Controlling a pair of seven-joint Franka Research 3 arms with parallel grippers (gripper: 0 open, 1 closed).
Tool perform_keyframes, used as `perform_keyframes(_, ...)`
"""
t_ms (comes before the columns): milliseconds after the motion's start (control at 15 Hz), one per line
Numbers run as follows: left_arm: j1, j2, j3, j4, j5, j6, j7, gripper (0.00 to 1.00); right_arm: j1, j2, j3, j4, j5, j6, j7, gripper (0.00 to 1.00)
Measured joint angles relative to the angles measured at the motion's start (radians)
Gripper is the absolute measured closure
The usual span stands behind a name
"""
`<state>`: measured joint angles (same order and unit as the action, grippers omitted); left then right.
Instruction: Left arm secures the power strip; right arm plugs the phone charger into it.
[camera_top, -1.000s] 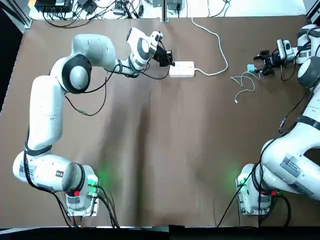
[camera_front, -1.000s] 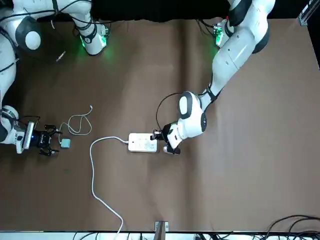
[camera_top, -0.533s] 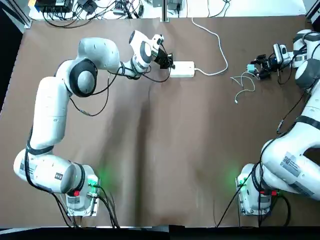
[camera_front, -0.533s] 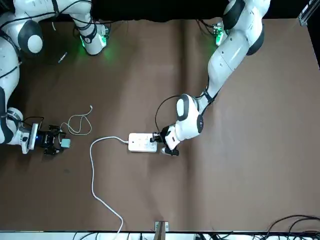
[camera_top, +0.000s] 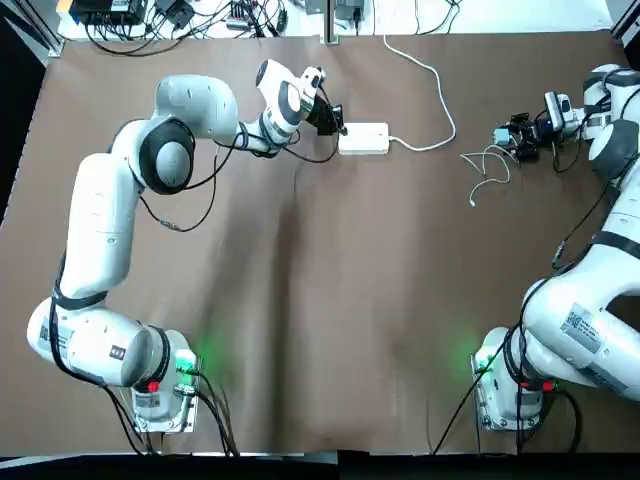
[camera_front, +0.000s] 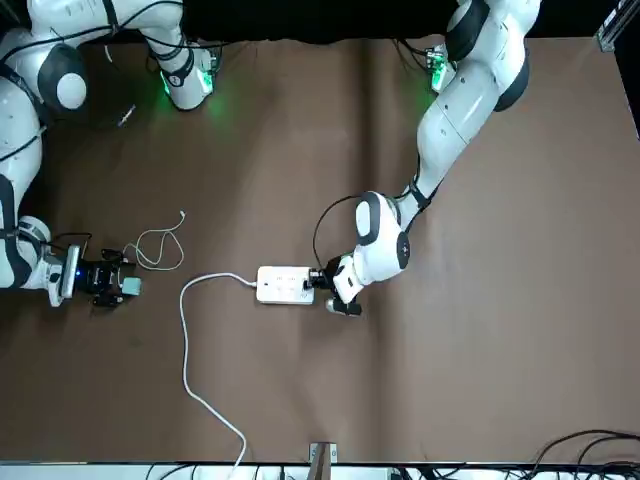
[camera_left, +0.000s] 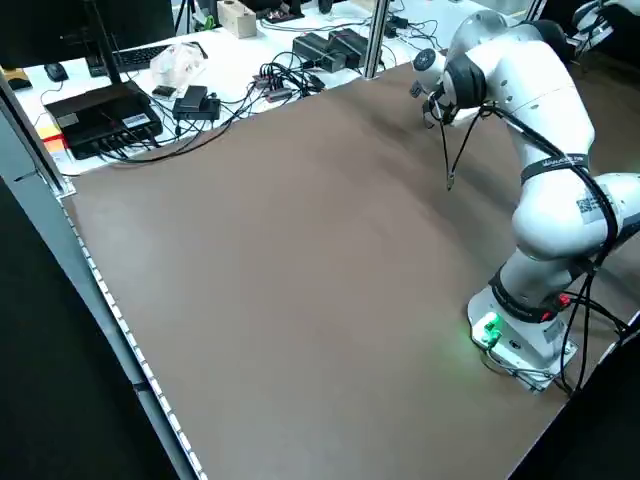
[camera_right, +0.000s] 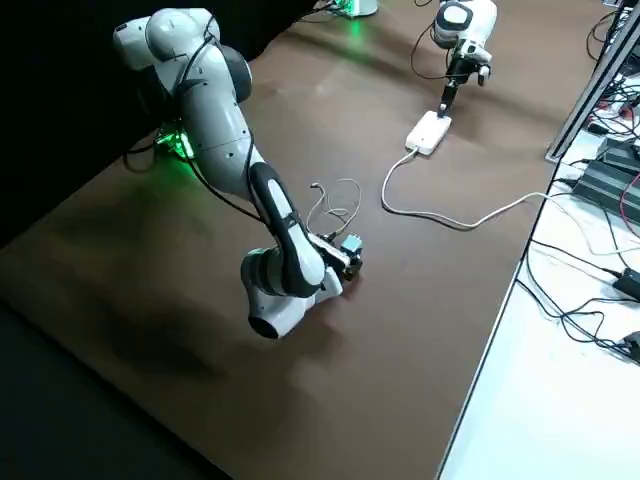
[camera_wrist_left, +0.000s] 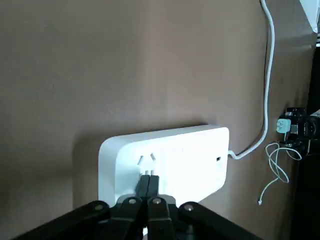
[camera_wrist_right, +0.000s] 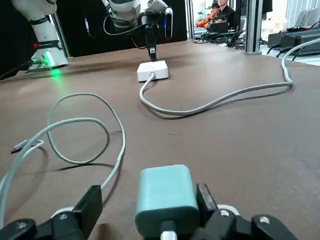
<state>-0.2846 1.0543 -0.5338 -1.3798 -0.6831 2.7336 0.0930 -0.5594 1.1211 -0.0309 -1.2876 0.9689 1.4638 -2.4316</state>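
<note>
1. Table (camera_top: 330, 300): covered in a matt brown sheet, like paper or thin card, smooth, with faint creases running across its width.
2. Strip (camera_wrist_left: 165, 160): white plastic, smooth, with a soft sheen and rounded edges; its cord (camera_wrist_right: 220, 100) looks like smooth white rubbery plastic.
3. Charger (camera_wrist_right: 165, 197): teal plastic, matt and smooth; its thin cable (camera_wrist_right: 75, 135) is glossy white.
4. Left arm (camera_top: 100, 220) and right arm (camera_top: 590, 310): glossy white plastic shells with grey joints.
5. Left gripper (camera_wrist_left: 149, 187) and right gripper (camera_wrist_right: 150, 210): matt black, hard-looking plastic or metal; which cannot be told.
</note>
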Motion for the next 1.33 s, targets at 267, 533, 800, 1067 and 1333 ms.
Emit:
perform_keyframes(267,-0.004,0.003,0.002,0.000,0.000,0.015,0.012,0.99,-0.004,0.019,0.001,0.003,0.039,-0.009,-0.027,0.18)
perform_keyframes(533,-0.005,0.004,0.001,0.000,0.000,0.021,0.035,0.99,-0.004,0.029,0.006,0.004,0.073,-0.009,-0.060,0.19)
perform_keyframes(800,-0.005,0.004,0.001,0.000,0.000,0.023,0.035,0.99,-0.005,0.035,0.006,0.008,0.076,-0.009,-0.092,0.19)
perform_keyframes(1067,-0.005,0.004,0.001,0.000,0.000,0.024,0.035,0.99,-0.006,0.037,0.006,0.011,0.077,-0.011,-0.103,0.19)
perform_keyframes(1333,-0.005,0.004,0.001,0.000,0.000,0.024,0.035,0.99,-0.007,0.037,0.006,0.011,0.077,-0.011,-0.105,0.20)
